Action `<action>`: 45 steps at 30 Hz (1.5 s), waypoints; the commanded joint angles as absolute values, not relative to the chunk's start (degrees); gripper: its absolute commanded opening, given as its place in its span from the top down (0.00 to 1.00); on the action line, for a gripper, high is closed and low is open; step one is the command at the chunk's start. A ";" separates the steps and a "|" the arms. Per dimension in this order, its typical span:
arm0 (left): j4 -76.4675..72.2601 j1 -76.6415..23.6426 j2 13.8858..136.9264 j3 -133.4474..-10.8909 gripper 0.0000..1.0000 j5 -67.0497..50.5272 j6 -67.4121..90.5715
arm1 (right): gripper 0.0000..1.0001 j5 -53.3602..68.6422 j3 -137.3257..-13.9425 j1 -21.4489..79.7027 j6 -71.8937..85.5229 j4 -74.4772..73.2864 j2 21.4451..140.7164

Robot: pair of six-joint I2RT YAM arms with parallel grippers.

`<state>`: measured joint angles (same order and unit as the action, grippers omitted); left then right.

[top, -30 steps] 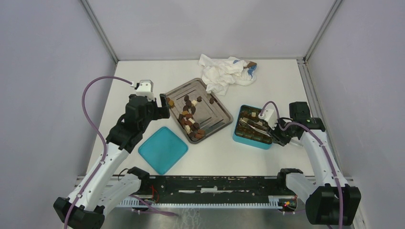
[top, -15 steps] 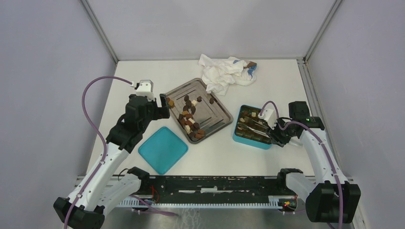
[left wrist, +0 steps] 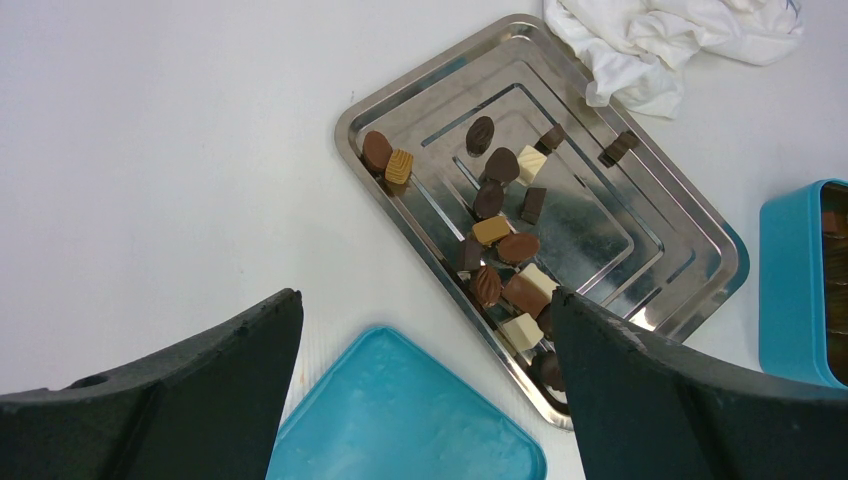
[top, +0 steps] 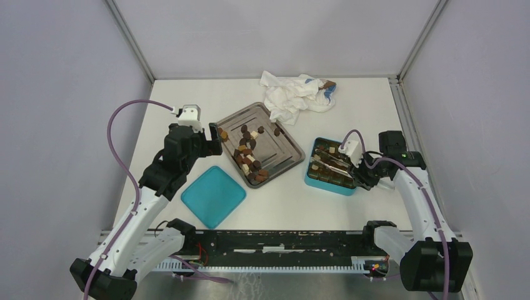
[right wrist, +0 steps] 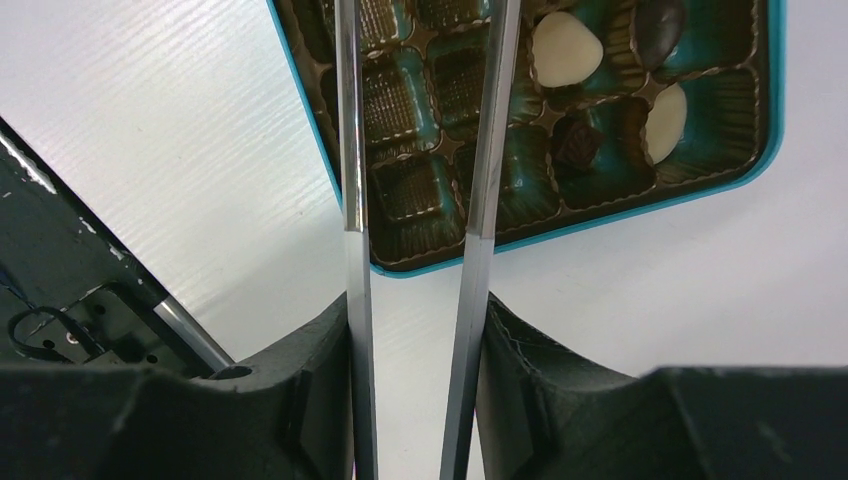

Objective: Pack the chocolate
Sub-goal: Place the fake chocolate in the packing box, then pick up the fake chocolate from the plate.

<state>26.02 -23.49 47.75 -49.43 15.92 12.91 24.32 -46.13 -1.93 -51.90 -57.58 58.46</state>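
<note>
White table (top: 275,209). Rectangular steel tray (top: 279,154) at centre, holding most of the chocolate (left wrist: 500,165) loose: dark, tan and cream pieces. Flat teal lid (top: 213,195) just beside the tray's near edge. Open teal box (top: 324,185) to the right, a few pieces in its moulded cells. Crumpled white cloth (top: 290,97) at back. Left gripper (left wrist: 425,300) spread wide, empty, by the tray's left corner. Right gripper (right wrist: 412,330) pinching long steel tweezers (right wrist: 352,150), blades apart over the box.

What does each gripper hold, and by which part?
The right gripper holds metal tweezers, pinched partway along their two arms; the left gripper holds nothing.
</note>
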 commanded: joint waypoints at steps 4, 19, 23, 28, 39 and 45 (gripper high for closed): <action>23.55 -23.18 47.60 -49.48 0.02 14.85 9.63 | 0.56 31.49 -51.94 -2.11 -52.66 -57.21 58.73; 23.55 -23.11 47.93 -49.48 0.02 15.09 9.65 | 0.57 36.96 -56.91 5.01 -53.91 -55.75 65.17; 23.53 -23.09 48.01 -49.48 0.02 15.29 9.63 | 0.58 32.30 -57.08 12.74 -50.61 -51.85 66.57; 23.55 -23.11 47.99 -49.41 0.02 15.37 9.62 | 0.58 27.04 -59.19 21.37 -47.88 -49.58 70.50; 23.56 -23.06 47.92 -49.48 0.02 15.25 9.64 | 0.58 11.69 -63.42 33.58 -45.10 -47.39 79.92; 23.59 -23.07 47.75 -49.48 0.02 15.12 9.64 | 0.59 8.36 -66.17 36.02 -43.91 -47.15 84.48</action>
